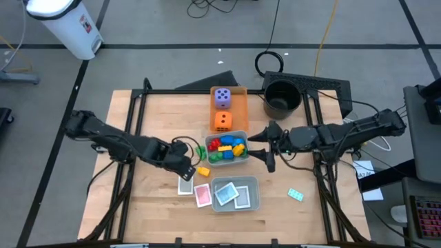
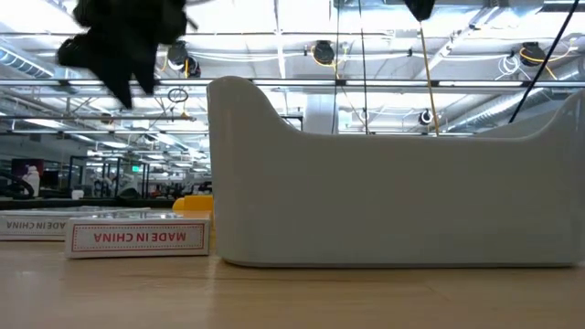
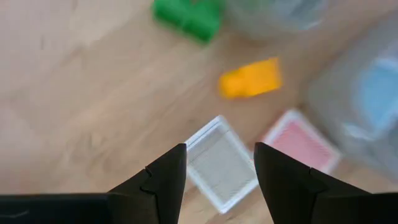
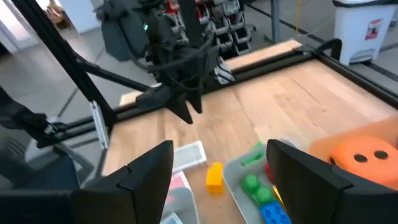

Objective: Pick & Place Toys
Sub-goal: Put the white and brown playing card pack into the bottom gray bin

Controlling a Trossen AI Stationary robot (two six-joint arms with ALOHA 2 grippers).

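So the left gripper (image 3: 217,171) is hanging over the white card (image 3: 221,165) that lies flat on the bench, toward the front edge and left of the lower grey tray (image 1: 236,207). Its fingers stand partly apart with nothing between them, and in the left wrist view the card sits right in the gap below them, turned a bit diagonal to the fingers (so a corner points at each jaw rather than a flat side). My guess is the next move is a straight drop onto that card, maybe with a small wrist twist first to line up with its edges.

Just beyond the card are the pink card (image 1: 202,195) and the yellow brick (image 1: 203,171), both loose on the wood, with a green brick (image 1: 200,151) a little farther back against the upper grey tray (image 1: 219,160), which already has a pile of coloured bricks in it. The left arm is clearly the nearer one for all of these.

The right gripper (image 1: 265,146) hovers partly open and empty beside that brick tray's right side. A teal brick (image 1: 295,195) lies alone nearer the bench's front right.

The purple die (image 1: 222,97) and orange die (image 1: 222,121) sit in the flat orange tray (image 1: 240,110) by the back edge. Plain wooden bench, grey floor, big open workshop behind.
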